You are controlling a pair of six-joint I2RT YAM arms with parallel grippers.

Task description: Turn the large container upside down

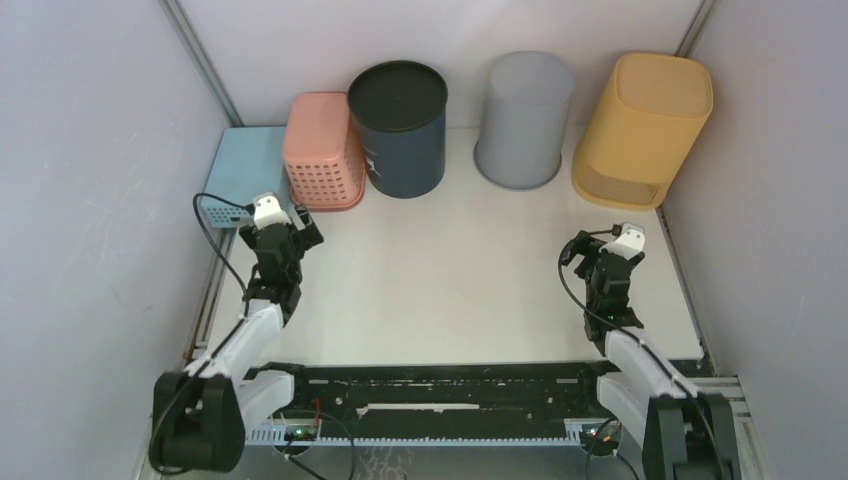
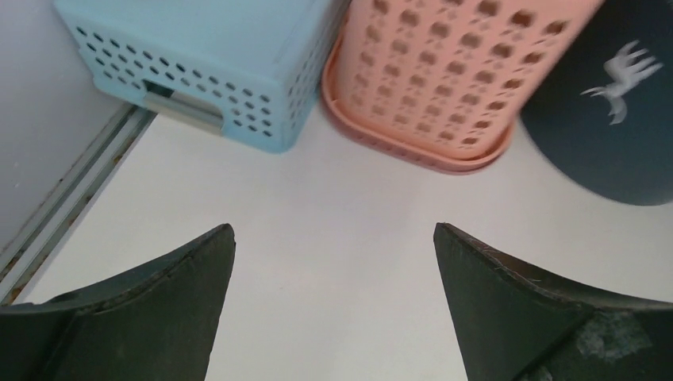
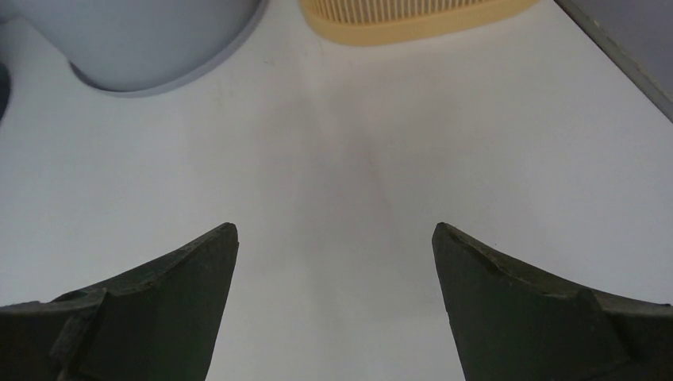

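1. The right fingers (image 3: 151, 309) are spread wide with nothing between them (only bare tabletop (image 3: 341, 198) shows in the gap), near the front of the yellow container (image 1: 642, 128).
2. The left fingers (image 2: 151, 309) gape equally wide, empty, well to that container's left.
3. The yellow container rests rim-down on the tabletop.
4. Leftward from it: grey bin (image 1: 523, 118), dark canister (image 1: 398, 128), pink basket (image 1: 322, 152), blue crate (image 1: 245, 172).

Even, soft overhead light; faint shadows; sharp top view, near fingers (image 2: 159, 309) blurred in wrist views.
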